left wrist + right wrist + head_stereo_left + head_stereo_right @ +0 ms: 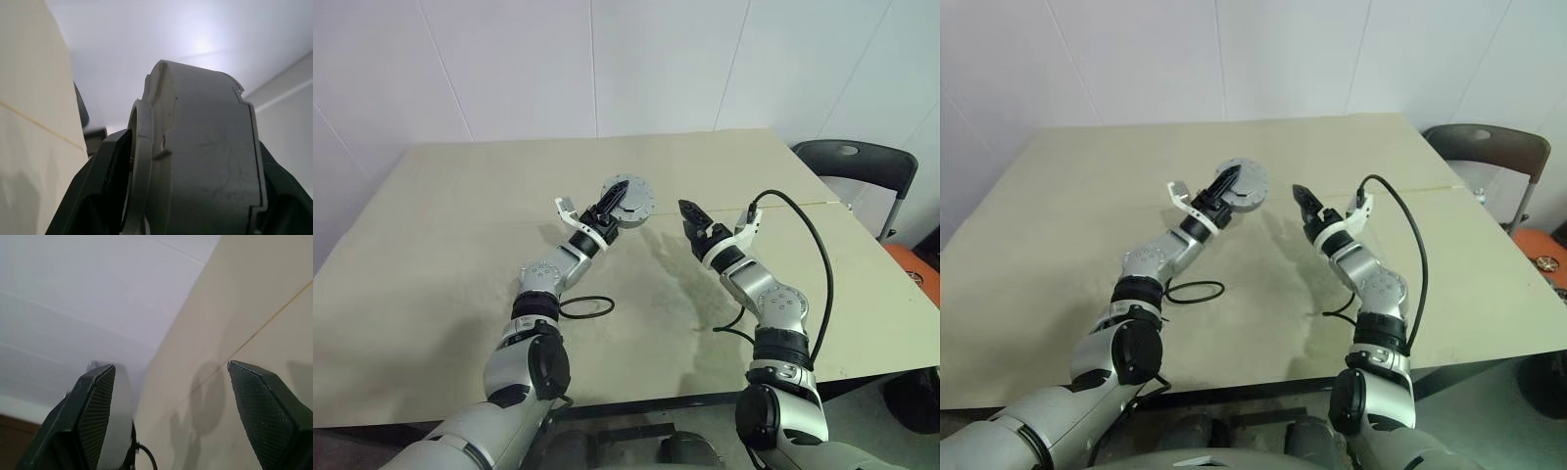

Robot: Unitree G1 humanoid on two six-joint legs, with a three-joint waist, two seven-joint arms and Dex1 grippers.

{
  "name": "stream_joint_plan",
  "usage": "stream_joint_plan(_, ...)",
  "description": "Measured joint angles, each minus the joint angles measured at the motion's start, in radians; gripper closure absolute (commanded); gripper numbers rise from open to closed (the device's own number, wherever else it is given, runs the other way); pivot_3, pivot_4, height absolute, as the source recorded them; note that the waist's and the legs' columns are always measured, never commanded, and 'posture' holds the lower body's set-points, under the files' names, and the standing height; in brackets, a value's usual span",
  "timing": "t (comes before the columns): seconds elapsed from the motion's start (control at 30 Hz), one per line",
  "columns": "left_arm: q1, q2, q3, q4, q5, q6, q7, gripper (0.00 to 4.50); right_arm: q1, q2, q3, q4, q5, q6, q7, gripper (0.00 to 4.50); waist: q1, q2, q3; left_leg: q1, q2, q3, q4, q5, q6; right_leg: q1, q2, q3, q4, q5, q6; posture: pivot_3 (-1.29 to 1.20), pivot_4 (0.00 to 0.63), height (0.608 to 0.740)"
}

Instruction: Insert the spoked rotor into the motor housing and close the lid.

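Note:
My left gripper (615, 199) is raised above the tan table (460, 245), shut on a round silver-grey metal body, the motor housing (631, 199). In the left wrist view the housing (205, 161) sits between the two black fingers (110, 171), with a flanged rim on one side. The spoked rotor and the lid are hidden; I cannot tell whether they sit in or on the housing. My right gripper (691, 217) hovers just right of the housing, apart from it. Its fingers (95, 406) stand wide open with nothing between them.
A black cable loop (585, 307) lies on the table near my left forearm. A seam (803, 205) crosses the table's right half. A dark chair (862, 164) stands past the right edge, and an orange object (922, 269) is on the floor there.

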Motion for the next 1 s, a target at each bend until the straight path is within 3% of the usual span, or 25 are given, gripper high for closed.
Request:
stream_joint_plan(0.07,0.0,0.011,0.006,0.015,0.0,-0.03,0.005,1.56,0.0,-0.001,0.004,0.0,-0.002,-0.002,0.005,0.64,0.002,0.0,0.0,0.0,0.0,0.0,0.0,0.0,0.0,0.0,0.0,0.0,0.0,0.0,0.0,0.0,0.0,0.74)
stream_joint_plan(0.2,-0.002,0.021,0.01,0.032,0.001,-0.082,0.013,2.19,0.0,-0.001,0.017,0.0,-0.009,-0.002,0.01,0.61,0.003,0.0,0.0,0.0,0.0,0.0,0.0,0.0,0.0,0.0,0.0,0.0,0.0,0.0,0.0,0.0,0.0,0.74)
stream_joint_plan(0.43,-0.023,0.028,0.051,0.068,-0.005,-0.18,0.066,2.24,0.001,-0.003,0.032,-0.002,-0.012,-0.001,0.012,0.61,-0.001,0.0,0.0,0.0,0.0,0.0,0.0,0.0,0.0,0.0,0.0,0.0,0.0,0.0,0.0,0.0,0.0,0.74)
stream_joint_plan(0.67,-0.036,0.108,0.129,0.105,-0.002,-0.403,0.175,2.25,0.008,-0.015,0.04,-0.003,-0.021,0.0,0.021,0.61,0.001,-0.001,0.0,0.0,0.0,0.0,0.0,0.0,0.0,-0.001,0.0,0.0,0.001,0.0,0.0,0.0,0.0,0.74)
stream_joint_plan(1.0,0.016,0.185,0.141,0.153,0.083,-0.634,0.318,2.25,0.007,-0.022,0.069,-0.003,-0.037,0.001,0.037,0.61,0.004,-0.002,0.0,0.0,0.0,0.0,0.001,0.0,0.0,0.0,0.0,0.0,0.001,0.0,0.0,0.0,0.0,0.74)
